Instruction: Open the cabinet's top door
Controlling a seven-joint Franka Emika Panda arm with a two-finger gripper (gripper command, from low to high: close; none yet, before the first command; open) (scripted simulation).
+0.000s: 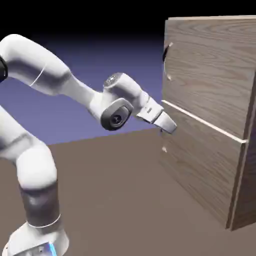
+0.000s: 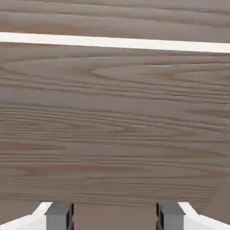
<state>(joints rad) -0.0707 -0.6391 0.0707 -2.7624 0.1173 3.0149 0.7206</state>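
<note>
Approach step, by the look of it; nothing gripped yet. Claw spread, empty, aimed at the front face of the cabinet, level with the pale seam that divides the two panels; close to the wood but seemingly short of touching, though hard to tell for sure from the exterior view. In the hand view, nothing but wood grain ahead, the pale seam running across near the top, and two grey fingertips at the bottom edge, well apart with bare floor between; no handle in sight there.

Cabinet standing toward the bench's right side in the exterior view, front face turned to the arm. Top door shut, flush with the frame; its small dark curved handle high up near the edge closest to the arm, well above where the claw points now. Lower panel also shut, with its own small handle just below the claw; easy to mistake for the target.

Next move, as a judgement: lift the claw up along the face to the upper handle; keep it spread; line the fingertips either side of the curved bar; then pinch and pull outward along the door's swing. Risk: closing on the lower handle instead, or scraping the wood on the climb.
</note>
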